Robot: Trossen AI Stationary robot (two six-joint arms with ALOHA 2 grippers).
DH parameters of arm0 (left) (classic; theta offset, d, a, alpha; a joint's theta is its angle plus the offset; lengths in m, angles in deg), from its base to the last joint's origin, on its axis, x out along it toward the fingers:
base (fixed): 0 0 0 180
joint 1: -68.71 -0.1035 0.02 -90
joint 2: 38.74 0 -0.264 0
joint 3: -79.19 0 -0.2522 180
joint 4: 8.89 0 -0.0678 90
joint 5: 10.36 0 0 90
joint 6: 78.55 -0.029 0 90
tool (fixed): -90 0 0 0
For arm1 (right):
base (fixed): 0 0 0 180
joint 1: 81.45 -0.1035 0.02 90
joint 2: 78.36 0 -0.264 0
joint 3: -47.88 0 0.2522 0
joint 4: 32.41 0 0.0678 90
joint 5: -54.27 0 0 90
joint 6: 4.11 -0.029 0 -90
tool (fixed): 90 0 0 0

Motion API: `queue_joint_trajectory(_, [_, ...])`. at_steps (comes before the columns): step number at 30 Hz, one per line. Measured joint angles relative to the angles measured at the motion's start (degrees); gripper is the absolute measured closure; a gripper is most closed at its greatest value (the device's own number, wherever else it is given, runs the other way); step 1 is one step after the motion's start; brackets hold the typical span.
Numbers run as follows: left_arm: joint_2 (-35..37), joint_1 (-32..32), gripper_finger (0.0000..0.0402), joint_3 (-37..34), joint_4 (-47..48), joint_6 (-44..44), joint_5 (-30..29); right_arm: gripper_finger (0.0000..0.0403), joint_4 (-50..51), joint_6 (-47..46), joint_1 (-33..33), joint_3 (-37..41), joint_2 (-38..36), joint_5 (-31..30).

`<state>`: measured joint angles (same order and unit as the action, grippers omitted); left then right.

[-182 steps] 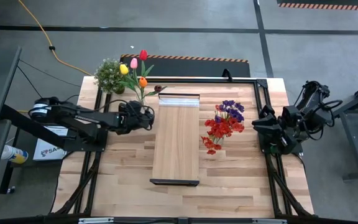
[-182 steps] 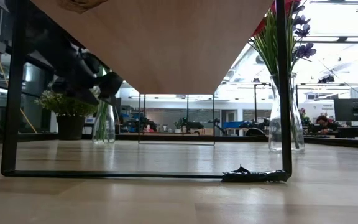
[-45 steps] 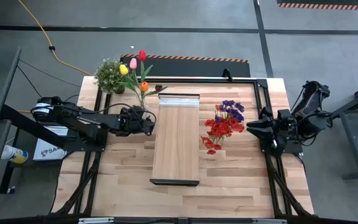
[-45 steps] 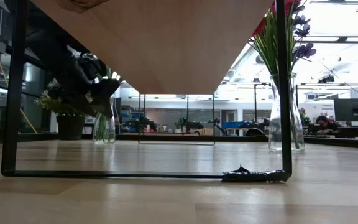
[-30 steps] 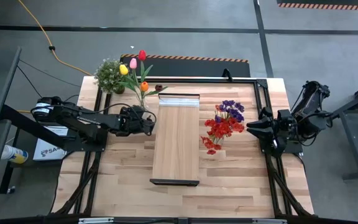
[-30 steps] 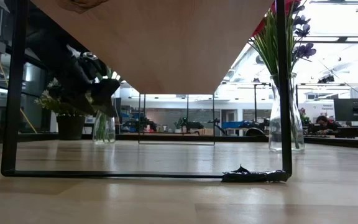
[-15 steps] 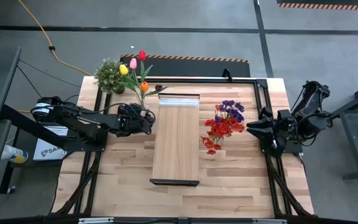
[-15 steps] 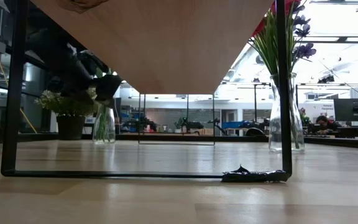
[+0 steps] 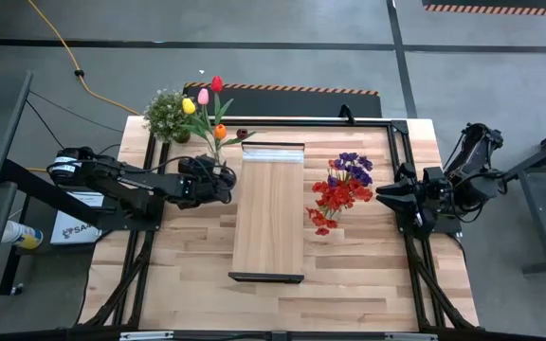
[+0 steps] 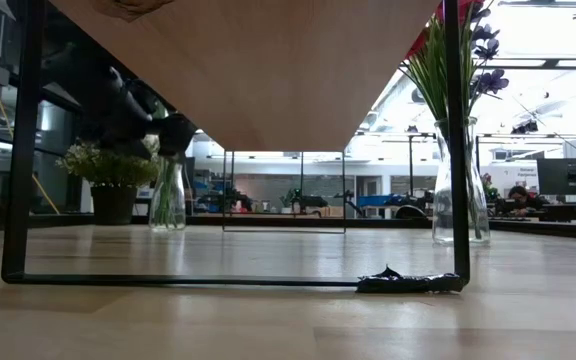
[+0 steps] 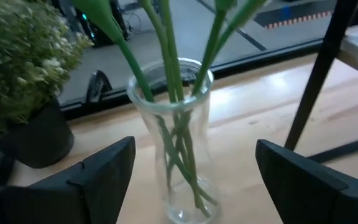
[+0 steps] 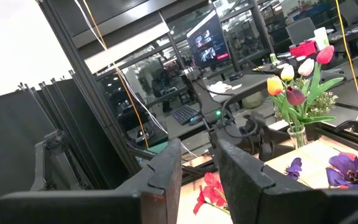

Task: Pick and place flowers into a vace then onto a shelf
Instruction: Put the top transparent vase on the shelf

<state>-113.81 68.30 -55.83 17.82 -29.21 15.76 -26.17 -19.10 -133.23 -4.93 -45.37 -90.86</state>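
A clear glass vase [image 11: 178,149] with tulips [image 9: 207,99] in yellow, pink, red and orange stands on its base at the table's far left. My left gripper [image 9: 224,176] is open beside it. In the left wrist view, the fingers [image 11: 101,177] stand on either side of the vase without touching it. The shelf [image 9: 268,204], a light wood board on a black frame, stands mid-table. A second vase [image 10: 446,185] with red and purple flowers [image 9: 341,189] stands to its right. My right gripper [image 9: 379,196] hangs raised at the table's right edge, with a narrow bare gap between its fingers.
A bushy potted plant [image 9: 167,114] stands at the far left corner, just behind the tulip vase. The shelf's black legs [image 10: 23,150] reach down to the tabletop, with a dark lump [image 10: 408,283] at one foot. A black frame [image 9: 401,133] borders the table.
My left gripper has barely moved, staying beside the tulip vase. It stays open. The vase and flowers have kept still.
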Motion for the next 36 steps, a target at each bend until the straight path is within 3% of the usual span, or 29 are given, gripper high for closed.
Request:
queue_joint_trajectory(5, [0.0,-0.2,0.0037,0.0,0.0,0.0,-2.3,0.0309,0.0,0.0,0.0,0.0,0.0,0.0])
queue_joint_trajectory(10, [-0.4,-3.3,0.0037,0.0,-0.5,0.0,0.7,0.0309,0.0,0.0,0.0,0.0,0.0,0.0])
queue_joint_trajectory(21, [-6.8,-8.0,0.0037,0.0,-13.7,-8.8,3.2,0.0309,0.0,0.0,0.0,0.0,0.0,0.0])
queue_joint_trajectory(31, [-7.9,-9.0,0.0037,0.0,-12.8,-8.7,1.4,0.0309,0.0,0.7,0.0,0.0,0.0,0.0])
queue_joint_trajectory(36, [-7.9,-10.6,0.0060,0.0,-12.8,-8.6,1.8,0.0309,0.0,0.9,0.0,0.0,0.0,0.0])
